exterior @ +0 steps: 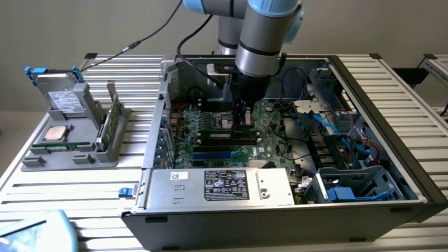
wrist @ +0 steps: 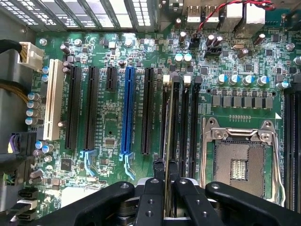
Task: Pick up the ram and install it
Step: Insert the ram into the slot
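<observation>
Install step in hand: ram at the memory slots.
Gripper (wrist: 166, 165) clamps the ram (wrist: 170, 117) edge-on in line with a slot beside the processor socket (wrist: 240, 165) (seating depth unclear); pressing home likely needs a square, straight push.

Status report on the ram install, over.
Gripper shut on the ram, held edge-on. Ram down at the memory slots, beside the open processor socket. Nothing seen blocking the slot.

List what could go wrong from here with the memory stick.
The memory stick, pinched edge-on in the jaws, hangs along close-set slots; a small offset could jam it or bend it. The open processor socket lies right beside them; a slip might strike it.
</observation>
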`<state>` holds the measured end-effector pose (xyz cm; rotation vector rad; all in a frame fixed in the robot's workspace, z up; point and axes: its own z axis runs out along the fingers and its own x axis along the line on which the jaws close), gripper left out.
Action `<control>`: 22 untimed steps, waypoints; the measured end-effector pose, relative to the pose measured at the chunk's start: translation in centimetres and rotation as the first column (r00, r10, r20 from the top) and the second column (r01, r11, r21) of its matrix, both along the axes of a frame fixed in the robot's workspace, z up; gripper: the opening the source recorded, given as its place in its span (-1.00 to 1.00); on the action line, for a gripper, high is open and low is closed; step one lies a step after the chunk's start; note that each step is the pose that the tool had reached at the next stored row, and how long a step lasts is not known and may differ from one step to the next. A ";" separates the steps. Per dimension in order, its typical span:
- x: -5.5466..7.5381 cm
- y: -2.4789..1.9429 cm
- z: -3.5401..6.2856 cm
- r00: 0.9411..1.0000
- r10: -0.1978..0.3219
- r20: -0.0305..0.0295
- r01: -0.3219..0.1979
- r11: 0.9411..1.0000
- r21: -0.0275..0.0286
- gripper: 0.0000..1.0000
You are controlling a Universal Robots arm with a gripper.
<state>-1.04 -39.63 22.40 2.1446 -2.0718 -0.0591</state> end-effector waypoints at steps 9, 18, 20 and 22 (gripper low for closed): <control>-0.1 0.19 -0.05 1.000 0.000 0.009 0.000 1.000 -0.016 -0.73; -0.1 0.37 -0.24 1.000 0.001 0.011 -0.001 1.000 -0.020 -0.73; -0.1 0.37 -0.30 1.000 0.002 0.011 -0.001 1.000 -0.021 -0.73; -0.1 0.38 -0.38 1.000 0.003 0.011 -0.002 1.000 -0.022 -0.73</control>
